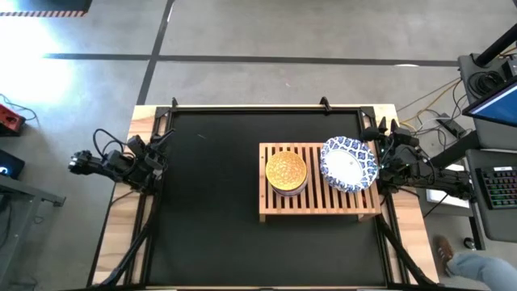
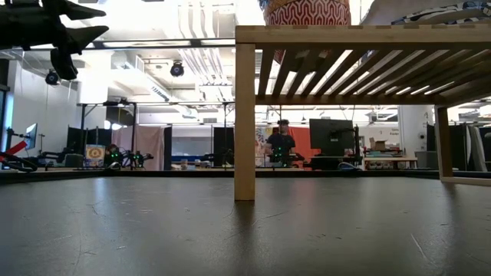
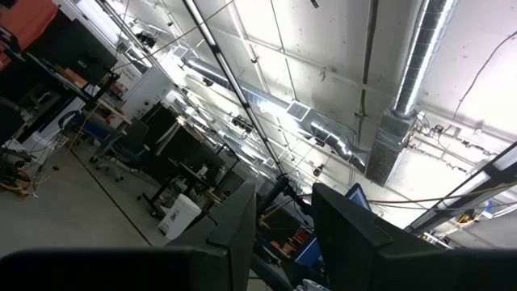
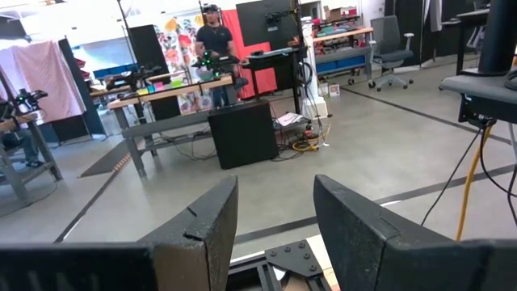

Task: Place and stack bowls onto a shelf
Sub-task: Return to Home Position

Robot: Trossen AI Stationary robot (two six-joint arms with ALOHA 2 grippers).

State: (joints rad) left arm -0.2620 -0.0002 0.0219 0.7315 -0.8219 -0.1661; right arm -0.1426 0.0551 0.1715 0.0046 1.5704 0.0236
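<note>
The light-wood slatted shelf (image 1: 319, 202) stands on the black mat, right of the middle. On its top sits a yellow patterned bowl (image 1: 286, 170) nested in a red patterned bowl (image 2: 307, 11). Beside them, at the shelf's right end, sits a wide white bowl with a blue rim (image 1: 349, 163). My left gripper (image 1: 161, 145) is at the table's left edge, open and empty; its wrist view shows the ceiling and the room beyond the table. My right gripper (image 1: 381, 137) waits at the table's right edge, just right of the white bowl, open and empty (image 4: 275, 226).
The black mat (image 1: 210, 202) lies bare to the left of the shelf and in front of it. The shelf's leg (image 2: 245, 115) stands on the mat in the low view. A person stands far off in the room (image 4: 214, 48). A desk with a keyboard (image 1: 497, 190) is right of the table.
</note>
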